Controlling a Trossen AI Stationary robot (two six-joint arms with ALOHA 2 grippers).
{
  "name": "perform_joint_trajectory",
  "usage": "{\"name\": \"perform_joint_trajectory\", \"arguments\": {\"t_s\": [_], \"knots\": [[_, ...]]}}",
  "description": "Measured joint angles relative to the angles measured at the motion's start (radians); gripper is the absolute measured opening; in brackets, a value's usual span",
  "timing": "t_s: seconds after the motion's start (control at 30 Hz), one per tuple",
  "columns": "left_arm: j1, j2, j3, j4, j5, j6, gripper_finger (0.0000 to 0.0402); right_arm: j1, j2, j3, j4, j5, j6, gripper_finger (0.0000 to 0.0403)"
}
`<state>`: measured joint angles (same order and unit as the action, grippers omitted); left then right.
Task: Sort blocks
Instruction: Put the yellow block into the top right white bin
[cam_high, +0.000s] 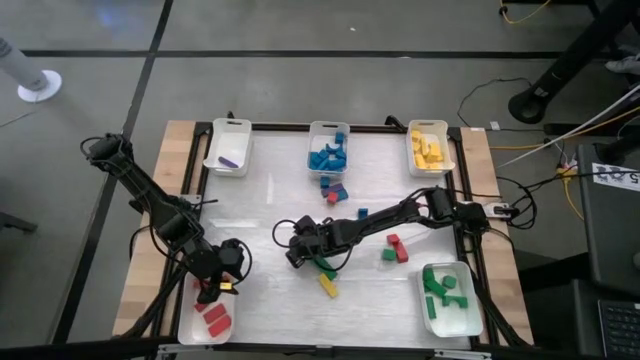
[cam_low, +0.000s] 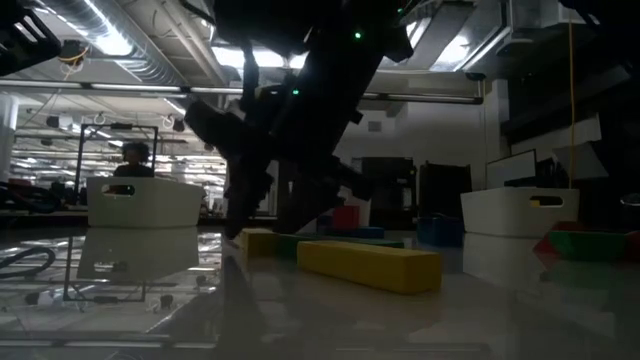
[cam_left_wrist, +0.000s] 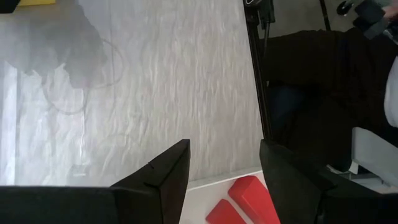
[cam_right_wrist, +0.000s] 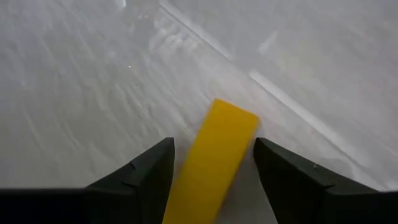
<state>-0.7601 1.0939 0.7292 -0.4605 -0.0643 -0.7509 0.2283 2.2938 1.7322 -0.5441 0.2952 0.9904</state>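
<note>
My right gripper (cam_right_wrist: 214, 144) is open near the table's middle (cam_high: 297, 254). It points down at a slant, with one finger on either side of a yellow bar block (cam_right_wrist: 225, 134) that lies flat on the table. The low view shows this block (cam_low: 258, 240) beside the fingertips. Whether the fingers touch it, I cannot tell. A second yellow bar (cam_high: 328, 286) and a green bar (cam_high: 322, 268) lie just nearer. My left gripper (cam_left_wrist: 224, 168) hangs open and empty over the near-left tray (cam_high: 190, 325), above its far rim. Red blocks (cam_left_wrist: 249, 198) lie in that tray.
White trays stand along the far edge: one with a purple block (cam_high: 228, 150), one with blue blocks (cam_high: 328, 152), one with yellow blocks (cam_high: 428, 150). A tray with green blocks (cam_high: 447, 298) is near right. Loose blue, red and green blocks (cam_high: 395, 248) lie right of centre.
</note>
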Motion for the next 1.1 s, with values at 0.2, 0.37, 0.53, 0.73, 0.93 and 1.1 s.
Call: {"name": "perform_joint_trajectory", "arguments": {"t_s": [0.2,0.37,0.53,0.73,0.93,1.1], "knots": [[0.000,0.000,0.000,-0.002,-0.002,0.000,0.0182,0.000,0.008,0.002,0.001,0.006,-0.013,0.0221],[0.000,0.000,0.000,0.000,-0.003,0.000,0.0182,0.000,0.011,0.001,-0.009,0.035,-0.038,0.0170],[0.001,0.000,0.000,0.000,-0.004,0.000,0.0182,0.002,0.017,0.001,-0.012,0.051,-0.057,0.0107],[0.001,0.000,0.000,0.000,-0.035,0.000,0.0182,-0.008,0.000,-0.001,-0.014,0.040,-0.134,0.0107],[0.001,0.000,0.000,0.001,-0.058,0.014,0.0182,-0.061,-0.074,-0.002,-0.081,-0.007,-0.192,0.0136],[0.001,0.000,0.000,0.001,-0.085,0.065,0.0182,-0.137,-0.140,-0.002,-0.195,-0.047,-0.273,0.0117]]}}
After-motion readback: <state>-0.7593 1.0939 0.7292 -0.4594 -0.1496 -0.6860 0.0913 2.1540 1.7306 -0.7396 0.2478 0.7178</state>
